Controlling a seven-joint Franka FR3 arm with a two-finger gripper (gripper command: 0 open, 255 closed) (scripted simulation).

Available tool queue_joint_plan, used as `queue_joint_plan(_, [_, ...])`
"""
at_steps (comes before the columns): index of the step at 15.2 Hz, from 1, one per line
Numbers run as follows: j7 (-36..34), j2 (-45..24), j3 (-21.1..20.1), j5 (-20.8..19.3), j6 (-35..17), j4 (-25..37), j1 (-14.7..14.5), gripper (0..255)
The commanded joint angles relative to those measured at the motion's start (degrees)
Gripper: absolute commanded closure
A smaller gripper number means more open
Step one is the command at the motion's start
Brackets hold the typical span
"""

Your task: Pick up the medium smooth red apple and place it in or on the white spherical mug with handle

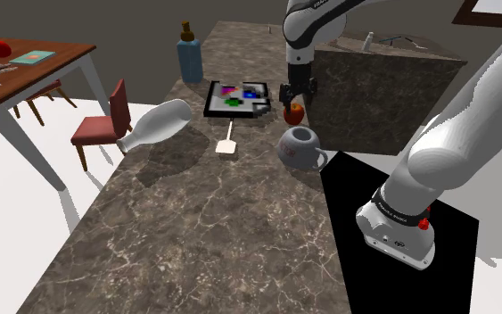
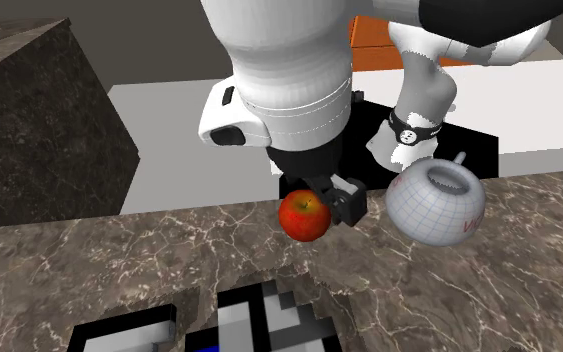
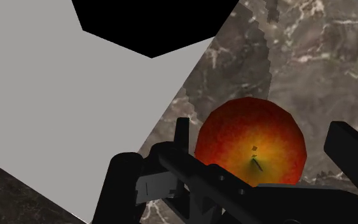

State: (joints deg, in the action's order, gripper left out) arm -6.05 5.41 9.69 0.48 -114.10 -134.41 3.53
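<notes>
My black gripper (image 1: 293, 107) is open around a red apple (image 1: 294, 114) with a yellow-orange patch, resting on the dark marble counter (image 1: 195, 223) near its far edge. In the second exterior view the apple (image 2: 305, 215) sits under the white wrist, one finger (image 2: 347, 200) close to its side. The wrist view has the apple (image 3: 250, 140) between the open fingers of the gripper (image 3: 266, 151). The white round mug (image 1: 299, 145) with a handle stands upright on the counter, close beside the apple and nearer the stand; its mouth (image 2: 451, 180) faces up.
A white bottle (image 1: 155, 125) lies on its side on the counter. A blue bottle (image 1: 189, 53), a black-and-white tray (image 1: 237, 98) with coloured pieces and a small white scoop (image 1: 228, 143) are nearby. A red chair (image 1: 106, 125) and a wooden table (image 1: 26, 71) stand beyond the counter's left edge.
</notes>
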Motion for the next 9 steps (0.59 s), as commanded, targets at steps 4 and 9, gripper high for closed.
queue_joint_plan(4, [0.02,-0.65,-0.03,0.15,-2.18,-1.53,-0.06,0])
queue_joint_plan(9, [0.02,-0.64,-0.03,0.15,-2.17,-1.53,-0.06,0])
